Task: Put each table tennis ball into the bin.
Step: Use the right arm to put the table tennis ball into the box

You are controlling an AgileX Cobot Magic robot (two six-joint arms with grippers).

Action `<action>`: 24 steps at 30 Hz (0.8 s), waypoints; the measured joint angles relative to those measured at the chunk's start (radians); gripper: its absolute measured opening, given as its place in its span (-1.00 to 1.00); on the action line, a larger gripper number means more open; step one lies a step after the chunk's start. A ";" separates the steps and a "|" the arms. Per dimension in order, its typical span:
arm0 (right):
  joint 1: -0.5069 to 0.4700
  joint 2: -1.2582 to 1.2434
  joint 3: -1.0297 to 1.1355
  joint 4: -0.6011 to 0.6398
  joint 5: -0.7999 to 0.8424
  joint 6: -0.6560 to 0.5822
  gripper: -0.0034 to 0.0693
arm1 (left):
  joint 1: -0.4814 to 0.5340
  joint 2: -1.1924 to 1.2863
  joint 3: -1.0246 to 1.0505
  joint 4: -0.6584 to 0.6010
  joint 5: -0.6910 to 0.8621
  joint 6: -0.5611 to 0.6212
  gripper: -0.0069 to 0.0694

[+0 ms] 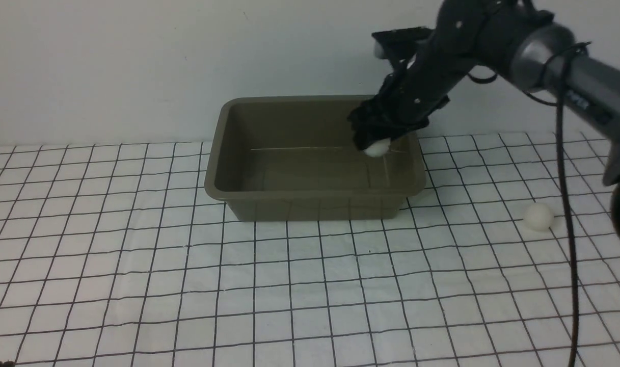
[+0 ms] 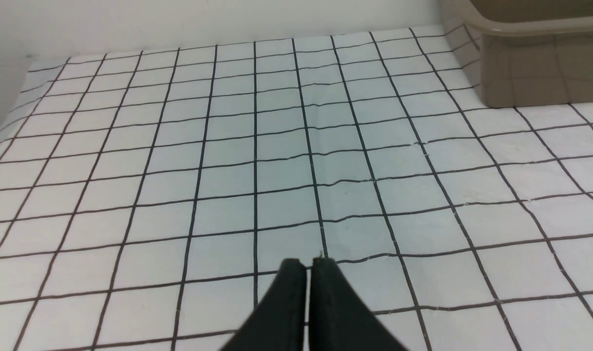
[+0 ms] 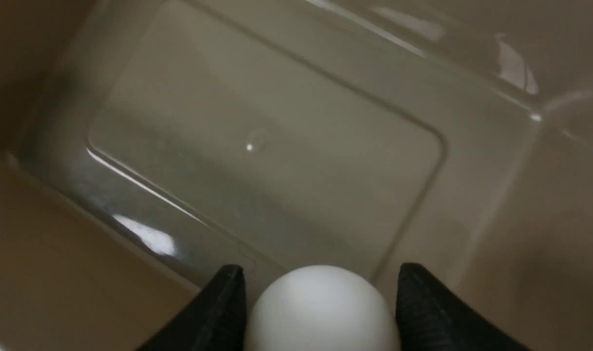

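Your right hand (image 3: 320,285) is part spread, pinching one table tennis ball (image 1: 376,148) between both fingers. It hangs inside the bin (image 1: 315,196), near the right end and above the floor. The bin sits mouth up, long axis running left to right. The second ball (image 1: 538,216) lies on the surface (image 1: 136,255), well right of the bin and beside the arm's cable (image 1: 567,204). Your left hand (image 2: 307,268) is pressed together and holds nothing.

My right arm (image 1: 585,86) stretched forward and angled down, right gripper (image 1: 375,143) clasping a table tennis ball (image 3: 320,307), left gripper (image 2: 307,268) closed.
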 joint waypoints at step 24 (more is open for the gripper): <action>0.023 0.066 0.000 -0.062 -0.017 0.012 0.31 | 0.000 0.000 0.000 0.000 0.000 0.000 -0.83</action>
